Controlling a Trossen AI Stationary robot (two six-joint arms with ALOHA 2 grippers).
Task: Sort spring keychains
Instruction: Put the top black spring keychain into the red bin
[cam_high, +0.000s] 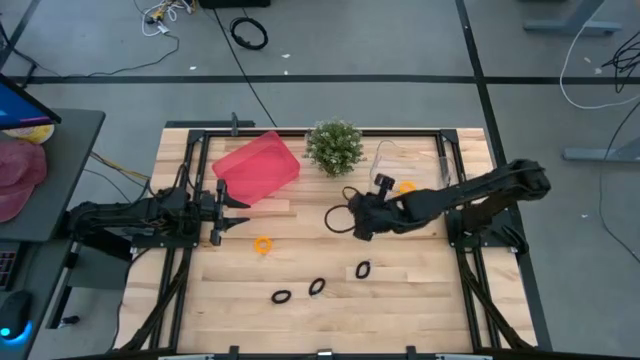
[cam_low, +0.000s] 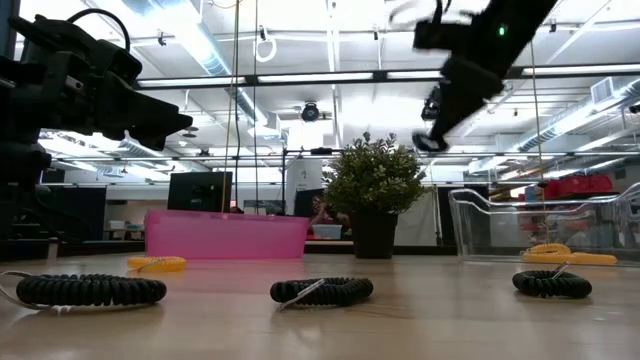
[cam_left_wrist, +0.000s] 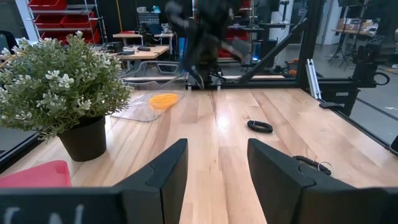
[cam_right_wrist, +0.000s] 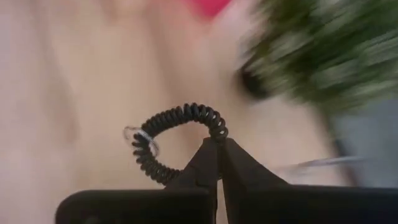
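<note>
- High: right claw (cam_high: 362, 222) mid-desk, lifted w/ black keychain (cam_high: 343, 219); three black (cam_high: 316, 286) + one orange (cam_high: 262, 244) loose on desk (cam_high: 400, 300); clear bin (cam_high: 410, 165) holds orange.
- Left wrist: left claw (cam_left_wrist: 217, 171) gaping, empty, parked.
- Right wrist: right claw pinched tight on the coil, prob. for carrying.

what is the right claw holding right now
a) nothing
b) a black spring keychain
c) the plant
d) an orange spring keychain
b, the right wrist view shows the right claw pinched shut on a black spring keychain, its coil looping out beyond the fingertips.
</note>
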